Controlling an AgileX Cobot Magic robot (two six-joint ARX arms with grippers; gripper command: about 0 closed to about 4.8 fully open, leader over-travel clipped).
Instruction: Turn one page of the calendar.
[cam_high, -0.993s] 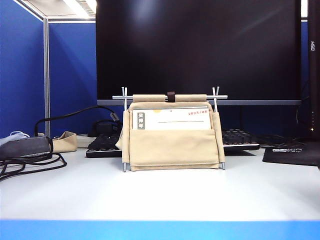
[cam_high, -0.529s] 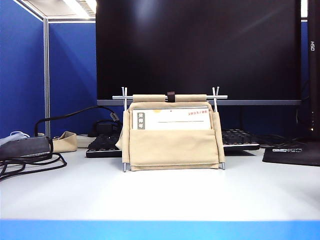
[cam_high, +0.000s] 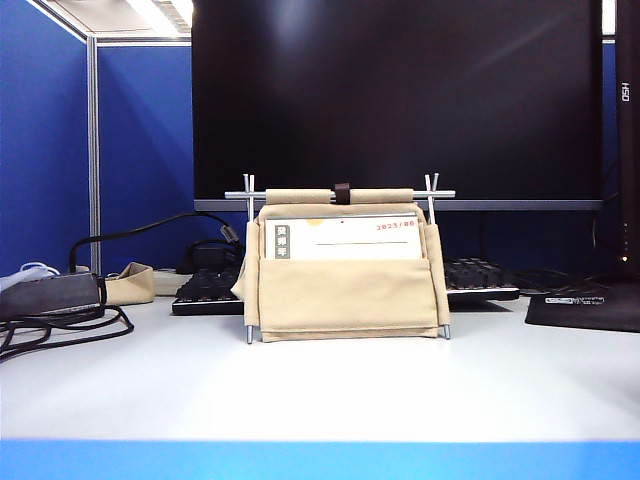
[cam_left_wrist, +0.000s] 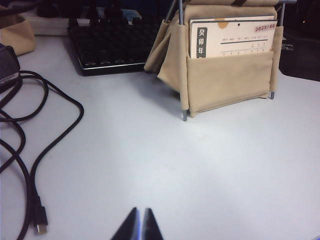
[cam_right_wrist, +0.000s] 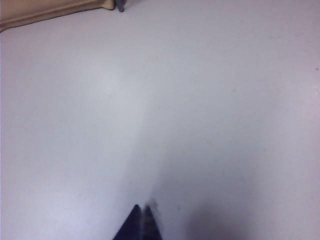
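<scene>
While no arm shows in the exterior view, the beige canvas desk calendar (cam_high: 346, 262) stands mid-table on the white tabletop (cam_high: 320, 385), unchanged from a second ago, with bare surface in front up to the blue table edge (cam_high: 320, 460). From the left wrist, the left gripper (cam_left_wrist: 140, 224) is closed and empty, well apart from the calendar; a black cable (cam_left_wrist: 40, 150) lies beside it. From the right wrist, the right gripper (cam_right_wrist: 141, 220) is closed, empty, over bare table.

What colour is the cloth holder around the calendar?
Beige, like sand. The calendar shows it best in the exterior view, standing in front of the black monitor.
</scene>
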